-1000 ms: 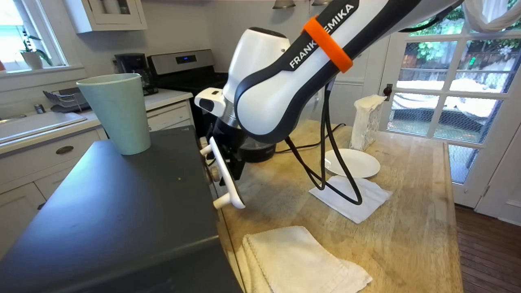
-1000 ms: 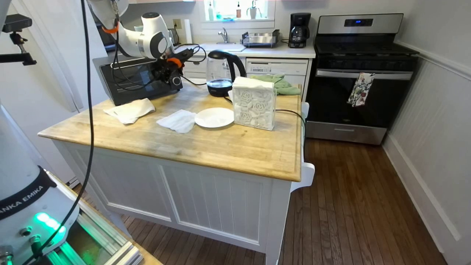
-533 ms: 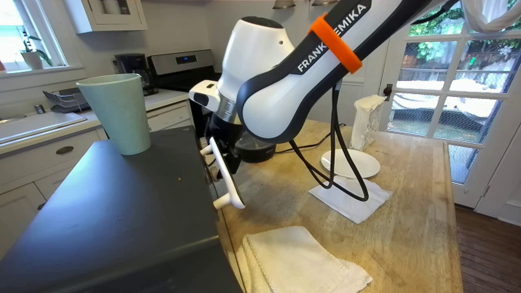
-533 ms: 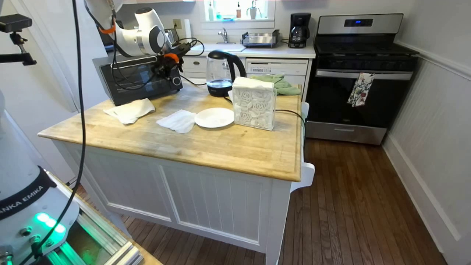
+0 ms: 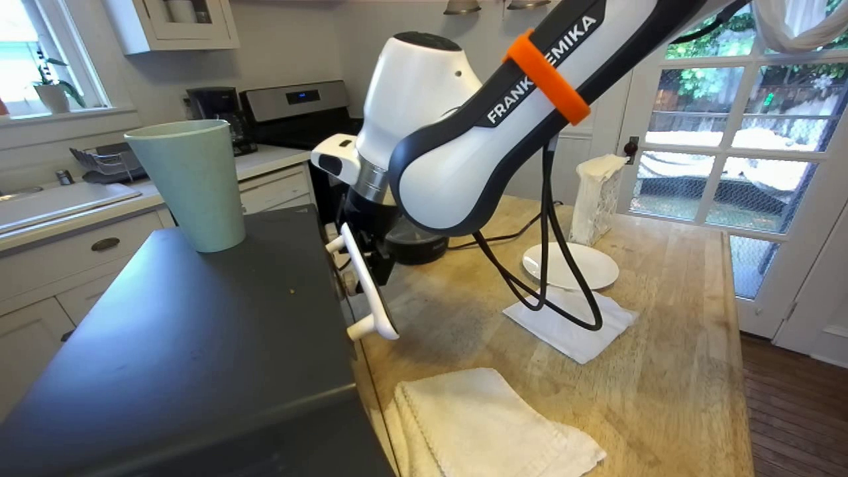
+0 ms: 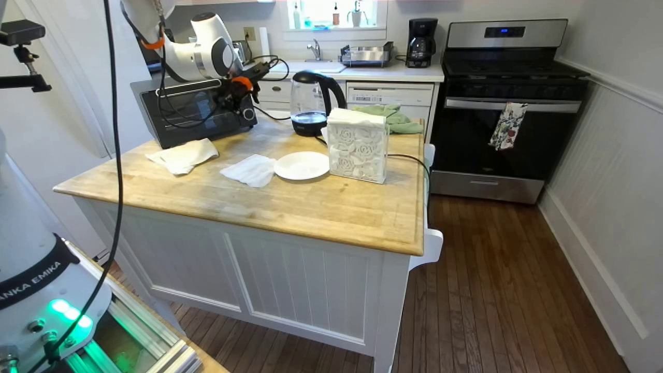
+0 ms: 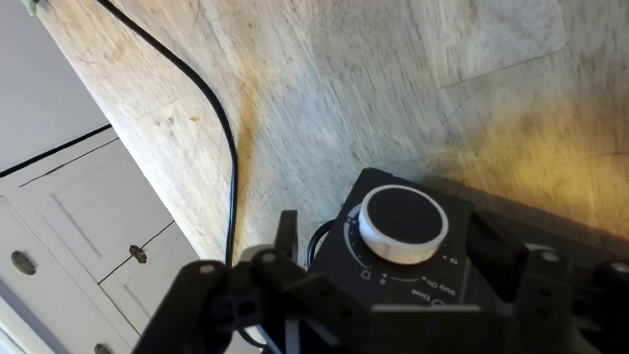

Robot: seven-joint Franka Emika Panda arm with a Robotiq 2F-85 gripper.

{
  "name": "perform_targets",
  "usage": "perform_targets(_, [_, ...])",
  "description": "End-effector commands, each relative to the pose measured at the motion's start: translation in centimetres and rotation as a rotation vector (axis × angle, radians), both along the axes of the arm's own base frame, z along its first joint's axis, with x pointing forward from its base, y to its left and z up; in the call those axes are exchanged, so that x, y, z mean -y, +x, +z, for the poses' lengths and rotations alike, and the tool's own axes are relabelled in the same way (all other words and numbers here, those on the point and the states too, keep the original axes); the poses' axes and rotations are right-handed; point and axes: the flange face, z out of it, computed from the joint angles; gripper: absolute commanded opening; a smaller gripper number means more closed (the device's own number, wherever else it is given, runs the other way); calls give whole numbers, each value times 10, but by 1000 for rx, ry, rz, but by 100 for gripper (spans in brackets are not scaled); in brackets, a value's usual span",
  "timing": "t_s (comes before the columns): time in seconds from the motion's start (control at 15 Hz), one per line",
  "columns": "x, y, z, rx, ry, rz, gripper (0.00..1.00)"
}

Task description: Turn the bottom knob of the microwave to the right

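Worktop (image 6: pixel 311 207): wooden; carries the microwave (image 5: pixel 218 344), which has a dark grey top and lies at eight o'clock from the centre of an exterior view. Kettle (image 6: pixel 308 106): clear body, black handle, upright at three o'clock from the microwave in an exterior view. Napkin holder (image 6: pixel 356 147): white, rose-patterned, between four and five o'clock from the kettle there. Plate (image 6: pixel 302 166): white, between eight and nine o'clock from the napkin holder. Cup (image 5: pixel 189 189): pale green, upright on the microwave, at twelve o'clock of its top. Gripper (image 7: pixel 383 221): at the microwave's front, its fingers (image 7: pixel 288 231) wide apart. Bottom knob (image 7: pixel 403 219): on the microwave's front, at four o'clock from the centre of the wrist view; dark face, pale rim; in the gap between the fingers, space showing on each side. Setting cannot be read.
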Motion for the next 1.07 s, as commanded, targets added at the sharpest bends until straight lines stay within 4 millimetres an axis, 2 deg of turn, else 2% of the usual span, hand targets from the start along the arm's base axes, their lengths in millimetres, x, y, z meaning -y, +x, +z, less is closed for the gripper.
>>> perform_targets(0.0, [0,3,-5,-10,17,-19,79])
perform_targets(0.07, [0,4,-6,-10,21,-24,73])
perform_targets(0.13, [1,5,-6,-7,26,-29,77])
perform_targets(0.2, [2,6,-7,-7,31,-35,72])
perform_targets(0.27, [3,7,-7,-8,35,-42,72])
perform_targets(0.33, [4,7,-8,-13,40,-47,66])
perform_targets(0.47, [5,8,-9,-21,49,-50,45])
perform_targets(0.53, [4,7,-11,-34,55,-48,37])
perform_targets(0.67, [2,6,-14,-55,69,-41,44])
perform_targets(0.73, [3,7,-13,-54,78,-43,44])
perform_targets(0.8, [4,8,-12,-54,83,-45,39])
perform_targets(0.93, [6,10,-13,-55,95,-46,40])
perform_targets(1.0, [6,10,-13,-58,102,-44,30])
